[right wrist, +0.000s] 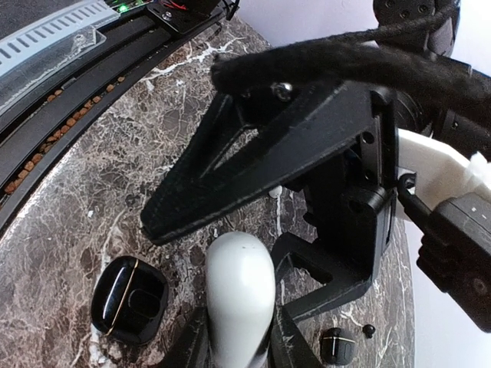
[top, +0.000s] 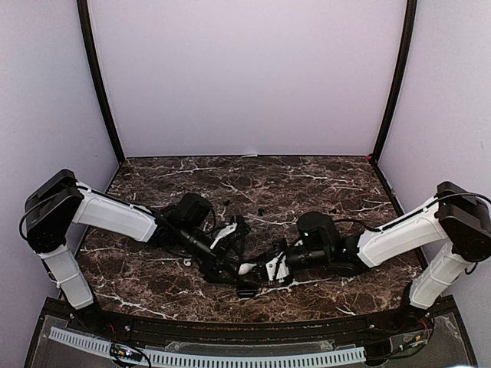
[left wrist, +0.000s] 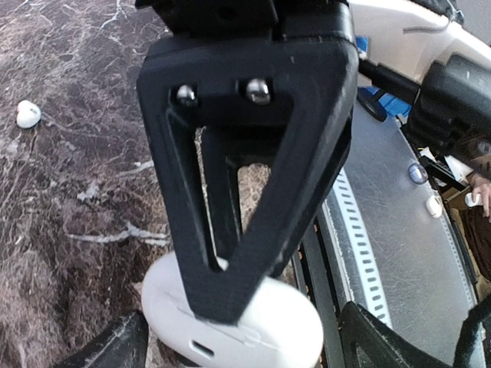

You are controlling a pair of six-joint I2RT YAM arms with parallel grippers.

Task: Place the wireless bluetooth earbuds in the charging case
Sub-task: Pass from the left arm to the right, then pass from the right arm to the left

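A white charging case (top: 247,268) with its lid down is held on edge just above the marble, and my right gripper (right wrist: 242,346) is shut on it, a finger pressed on each side. The same white case (right wrist: 238,295) stands up between those fingers. My left gripper (top: 234,257) is wide open, its fingers straddling the case (left wrist: 230,326) without touching it. One white earbud (left wrist: 28,113) lies loose on the marble to the left, and it also shows as the earbud (top: 186,261) from above. The same small white bud (right wrist: 275,191) peeks out behind the left finger.
A closed black case (right wrist: 129,299) with a gold seam lies near the table's front edge, beside the white case. A second black case with a gold seam and a tiny black tip (right wrist: 369,330) lie to the right. The slotted cable rail (left wrist: 360,253) runs along the table's near edge.
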